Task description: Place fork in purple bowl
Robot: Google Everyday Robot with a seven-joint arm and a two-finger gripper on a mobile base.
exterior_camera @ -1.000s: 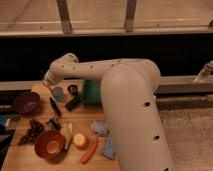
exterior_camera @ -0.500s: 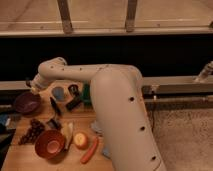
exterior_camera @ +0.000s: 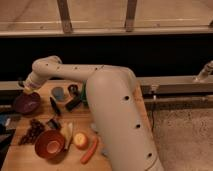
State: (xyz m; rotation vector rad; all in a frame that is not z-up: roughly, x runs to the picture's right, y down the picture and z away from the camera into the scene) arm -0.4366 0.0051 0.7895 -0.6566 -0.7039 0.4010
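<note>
White robot arm (exterior_camera: 107,100) fills the middle, reaching left across a wooden table (exterior_camera: 20,159). The gripper (exterior_camera: 29,89) sits at the far left, just above the far rim of the purple bowl (exterior_camera: 26,103); can't tell how its jaws stand or whether anything is held. A small yellowish bit shows at the gripper tip over the bowl, unclear what it is. The fork can't be made out anywhere; can't tell if it is in the gripper or in the bowl.

The purple bowl is on the left side of the table, toward the far edge. Right of it, a small blue-grey cup (exterior_camera: 58,93), then a dark object (exterior_camera: 73,89) partly behind the arm. A black-handled utensil (exterior_camera: 54,106) lies just right of the bowl, angled toward the near side. Another dark piece (exterior_camera: 74,104) is beside the arm.

Nearer: a bunch of dark grapes (exterior_camera: 33,131) on the left, an orange bowl (exterior_camera: 49,144) with a pale inside next to them, an apple (exterior_camera: 80,140) right of that bowl, a carrot (exterior_camera: 89,150) at the near right, apart from the apple. A pale item (exterior_camera: 66,133) lies between the orange bowl and the apple.
</note>
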